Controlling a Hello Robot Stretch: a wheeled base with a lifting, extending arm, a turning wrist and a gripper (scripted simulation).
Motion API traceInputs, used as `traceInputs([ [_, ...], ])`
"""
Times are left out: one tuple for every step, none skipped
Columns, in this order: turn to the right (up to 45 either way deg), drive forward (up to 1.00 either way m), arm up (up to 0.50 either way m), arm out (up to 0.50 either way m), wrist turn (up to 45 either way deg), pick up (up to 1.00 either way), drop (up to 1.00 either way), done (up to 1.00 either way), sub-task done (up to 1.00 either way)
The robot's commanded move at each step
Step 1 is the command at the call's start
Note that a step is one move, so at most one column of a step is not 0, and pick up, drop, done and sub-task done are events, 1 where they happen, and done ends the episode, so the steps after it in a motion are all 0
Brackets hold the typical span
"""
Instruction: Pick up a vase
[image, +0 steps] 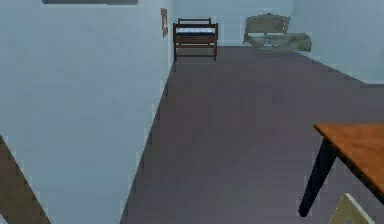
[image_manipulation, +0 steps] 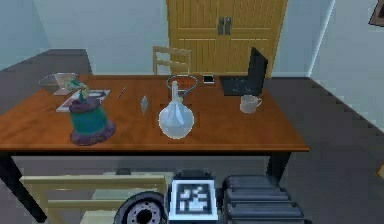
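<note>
Marker square (image_manipulation: 193, 198) near; arm-side vase (image_manipulation: 176, 115) on table (image_manipulation: 250, 135); forward dark rack (image: 195, 38).

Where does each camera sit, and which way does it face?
Forward view: on the robot, facing ahead and somewhat down along a dark floor to a dark shelf by the far wall; nothing of the robot's body.
Arm side view: on the robot's body, facing sideways onto a wooden table with a glass vase; dark robot parts and a white marked square at the bottom edge.
Shared: probably the table, its corner at the forward view's right edge.
</note>
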Motion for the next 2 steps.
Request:
traceInputs([
  [0.0, 0.00, 0.00, 0.48, 0.0, 0.00, 0.00, 0.00, 0.00],
  [0.0, 0.00, 0.00, 0.00, 45.0, 0.00, 0.00, 0.00, 0.00],
])
